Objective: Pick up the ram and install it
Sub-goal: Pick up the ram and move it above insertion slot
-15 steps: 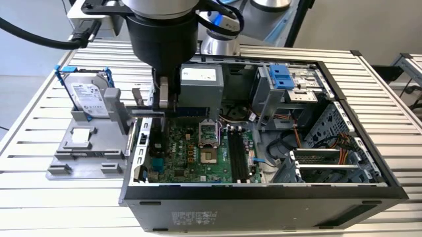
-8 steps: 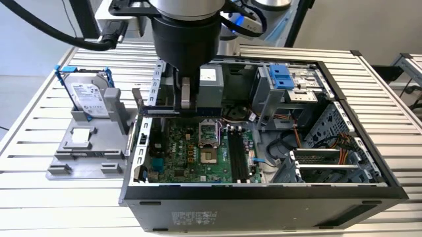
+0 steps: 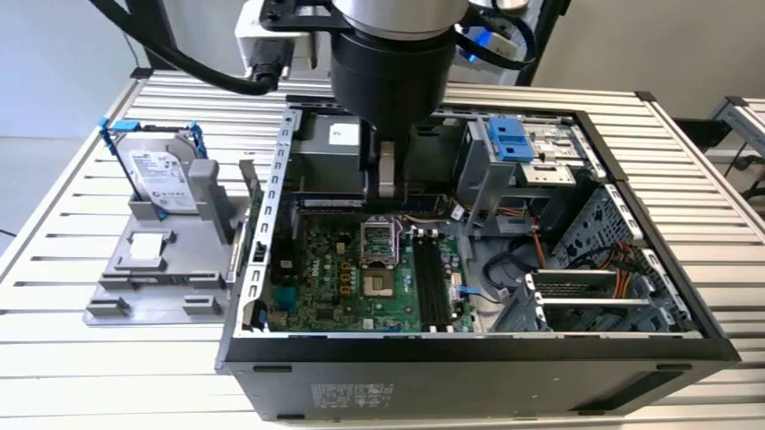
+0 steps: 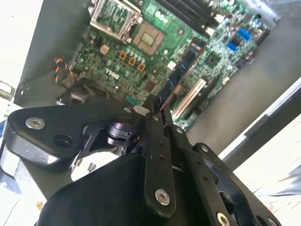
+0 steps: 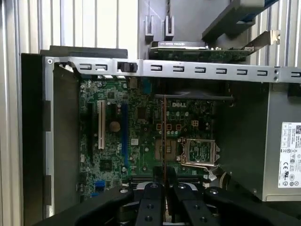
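My gripper hangs inside the open computer case, above the back part of the green motherboard. It is shut on the ram, a thin dark stick that reaches from the fingertips out over the board. In the first wrist view the ram shows edge-on as a narrow line rising from the gripper. The ram is held clear of the board. The long black slots lie beside the processor socket, toward the exterior view's right.
A grey stand at the exterior view's left holds a silver hard drive in a blue frame and an upright card. The power supply, a blue-fronted drive cage and cables crowd the case.
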`<state>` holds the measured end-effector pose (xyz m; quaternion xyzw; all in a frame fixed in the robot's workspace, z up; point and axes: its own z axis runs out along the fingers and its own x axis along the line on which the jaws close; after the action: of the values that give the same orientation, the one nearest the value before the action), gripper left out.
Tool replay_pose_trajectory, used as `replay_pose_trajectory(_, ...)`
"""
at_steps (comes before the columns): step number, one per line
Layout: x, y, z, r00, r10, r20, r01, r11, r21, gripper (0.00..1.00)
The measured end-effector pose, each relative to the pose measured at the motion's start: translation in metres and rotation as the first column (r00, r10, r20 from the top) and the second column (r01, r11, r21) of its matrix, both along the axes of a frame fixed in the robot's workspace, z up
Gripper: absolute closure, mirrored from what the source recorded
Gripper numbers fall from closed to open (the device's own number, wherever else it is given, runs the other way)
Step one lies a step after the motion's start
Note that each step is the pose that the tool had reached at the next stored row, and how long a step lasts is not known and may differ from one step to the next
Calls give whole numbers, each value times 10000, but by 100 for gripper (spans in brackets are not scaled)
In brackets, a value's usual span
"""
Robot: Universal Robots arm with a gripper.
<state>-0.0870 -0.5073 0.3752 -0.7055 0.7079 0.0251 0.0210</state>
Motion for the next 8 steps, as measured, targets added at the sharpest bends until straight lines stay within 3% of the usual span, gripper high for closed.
replay_pose_trajectory(8, 363, 9, 0, 10000, 0, -12, 0, 10000, 0, 100)
